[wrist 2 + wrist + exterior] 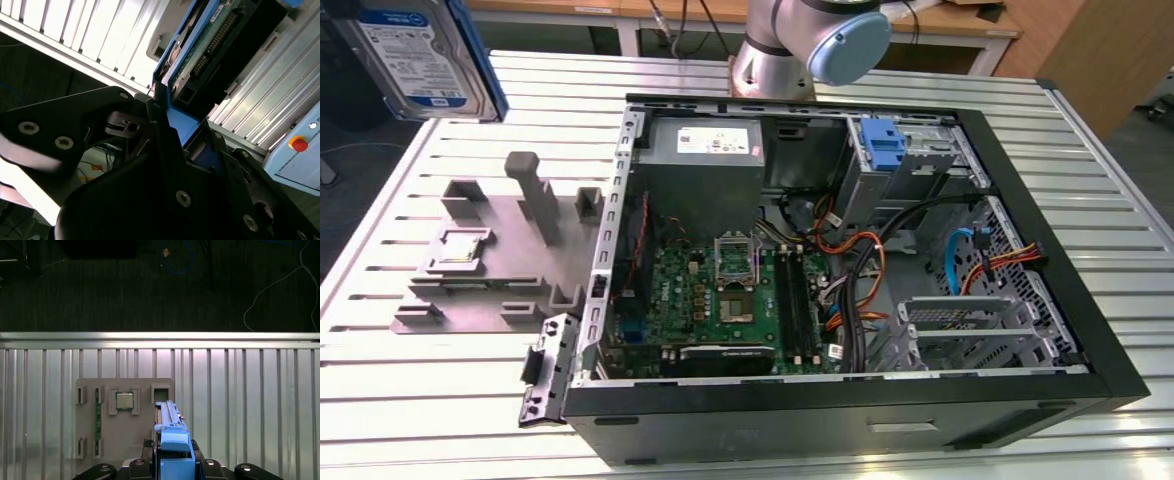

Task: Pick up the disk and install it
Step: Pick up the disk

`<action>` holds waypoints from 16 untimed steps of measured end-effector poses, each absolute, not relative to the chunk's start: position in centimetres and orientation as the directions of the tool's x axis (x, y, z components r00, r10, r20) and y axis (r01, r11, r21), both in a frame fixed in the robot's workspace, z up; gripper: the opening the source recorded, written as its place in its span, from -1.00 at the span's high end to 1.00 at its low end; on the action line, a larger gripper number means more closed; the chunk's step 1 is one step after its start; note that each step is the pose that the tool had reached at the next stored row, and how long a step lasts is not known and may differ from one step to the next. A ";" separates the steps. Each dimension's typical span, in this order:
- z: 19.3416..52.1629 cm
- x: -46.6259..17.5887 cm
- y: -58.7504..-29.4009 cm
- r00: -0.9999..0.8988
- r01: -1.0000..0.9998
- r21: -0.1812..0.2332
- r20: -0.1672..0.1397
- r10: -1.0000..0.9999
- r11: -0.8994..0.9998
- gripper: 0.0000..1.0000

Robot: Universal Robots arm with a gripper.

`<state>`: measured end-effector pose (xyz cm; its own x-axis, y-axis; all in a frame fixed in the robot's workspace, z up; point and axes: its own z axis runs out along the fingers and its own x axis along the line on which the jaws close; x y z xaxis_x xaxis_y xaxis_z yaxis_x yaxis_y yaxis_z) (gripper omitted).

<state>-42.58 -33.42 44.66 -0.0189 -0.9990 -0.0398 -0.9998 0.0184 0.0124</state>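
Slatted metal table [400, 400], bearing open computer case [854, 425], grey parts holder [487, 283]

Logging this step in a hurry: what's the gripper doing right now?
Gripper: closed, holding the disk by its blue carrier.

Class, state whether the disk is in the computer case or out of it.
Out. The pincer grips the disk, which sits beyond the case wall on the exterior view's left, over the table.
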 end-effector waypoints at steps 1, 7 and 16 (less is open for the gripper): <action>44.7 -42.6 -33.4 -0.019 -1.000 0.012 -0.040 -0.999 0.018 0.26; 45.1 -42.6 -33.4 -0.019 -1.000 0.012 -0.040 -0.999 0.018 0.26; 45.7 -42.6 -33.4 -0.019 -1.000 0.012 -0.039 -0.999 0.018 0.26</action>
